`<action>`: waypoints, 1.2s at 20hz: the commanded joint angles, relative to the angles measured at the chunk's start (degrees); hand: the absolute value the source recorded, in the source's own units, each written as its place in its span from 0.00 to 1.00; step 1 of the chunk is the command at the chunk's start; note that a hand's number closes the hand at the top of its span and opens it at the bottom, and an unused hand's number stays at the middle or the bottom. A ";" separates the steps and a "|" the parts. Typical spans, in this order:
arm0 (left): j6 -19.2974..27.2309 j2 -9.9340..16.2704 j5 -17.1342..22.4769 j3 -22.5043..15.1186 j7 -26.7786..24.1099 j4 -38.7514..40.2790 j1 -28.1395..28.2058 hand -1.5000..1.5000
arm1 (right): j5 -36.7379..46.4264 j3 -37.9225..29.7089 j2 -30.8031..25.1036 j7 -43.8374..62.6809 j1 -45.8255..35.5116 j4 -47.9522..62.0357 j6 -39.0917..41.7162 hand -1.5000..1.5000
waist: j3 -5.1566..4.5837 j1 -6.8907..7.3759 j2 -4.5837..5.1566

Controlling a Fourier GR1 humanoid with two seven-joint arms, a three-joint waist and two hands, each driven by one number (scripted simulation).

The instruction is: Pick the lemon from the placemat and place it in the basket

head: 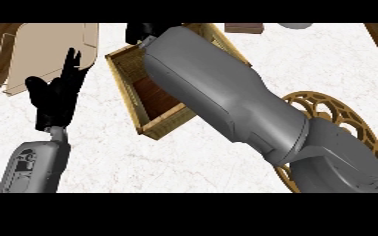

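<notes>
**Right arm stretched over the basket, lemon out of sight**

We cannot find the lemon anywhere; if it is in the right hand [142,31], that hand hides it. Only a dark part of this hand shows, at the top edge, just past the basket's [127,87] far end, so we cannot tell whether its fingers are curled or straight. The grey right forearm [221,97] runs slantwise from the lower right up to that hand and covers most of the basket's right side; just left of the arm we see the woven wall and a strip of brown floor inside. The golden openwork placemat [336,111] lies at the lower right, half covered by the arm. Our left hand [55,92] stands well to the left over the white bench [192,160], fingers straight and pointing up, holding nothing.
</notes>
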 commanded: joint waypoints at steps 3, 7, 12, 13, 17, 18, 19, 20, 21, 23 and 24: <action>0.63 -1.13 -0.07 -0.18 -1.05 -0.57 2.10 0.50 | 5.68 8.61 0.15 -2.58 -5.26 5.24 13.67 1.00 | 0.04 -0.08 0.04; -0.85 -0.34 0.60 0.51 -3.20 0.53 2.21 0.50 | 4.53 8.17 0.15 -3.14 -8.03 6.06 17.38 1.00 | 0.06 0.34 0.39; -0.93 0.98 0.89 1.31 0.80 -0.78 -0.30 0.50 | 4.17 6.65 0.16 -4.19 -8.47 9.64 16.12 1.00 | 0.11 0.38 0.50; -2.12 0.78 1.93 2.26 -3.28 1.99 1.87 0.50 | 2.85 4.92 0.16 -3.34 -11.16 8.19 20.23 1.00 | 0.11 -0.51 0.23; -0.37 -0.89 0.19 -0.59 0.49 -4.10 3.19 0.50 | -0.10 3.94 0.15 -4.12 -8.89 11.31 25.87 1.00 | 0.13 0.65 0.29; -1.59 1.26 1.64 1.96 0.02 -1.18 -0.14 0.50 | -0.82 4.63 0.15 -3.00 -7.48 9.98 27.54 1.00 | 0.08 0.41 0.49; -1.54 0.26 1.45 1.29 -1.29 -0.71 1.00 0.50 | -1.01 4.14 0.16 -5.56 -5.55 11.51 26.81 1.00 | 0.10 0.05 0.59; 0.05 -0.86 -0.02 0.24 -0.35 0.37 -0.67 0.50 | -1.75 3.74 0.16 -5.67 -6.56 11.53 28.55 1.00 | 0.09 0.12 0.70; -0.48 -1.02 0.74 0.82 -1.73 1.61 -0.23 0.50 | -1.98 3.72 0.16 -5.81 -5.01 11.30 27.91 1.00 | 0.09 -0.02 0.69; 1.45 -2.07 -1.46 -1.15 0.09 -2.75 2.42 0.50 | -1.79 4.04 0.16 -4.95 -4.43 9.49 28.43 1.00 | 0.17 -0.13 0.18; -0.18 -0.35 0.11 0.53 0.41 -1.33 -0.34 0.50 | -1.89 3.79 0.16 -6.07 -4.89 10.95 28.33 1.00 | 0.14 0.11 0.46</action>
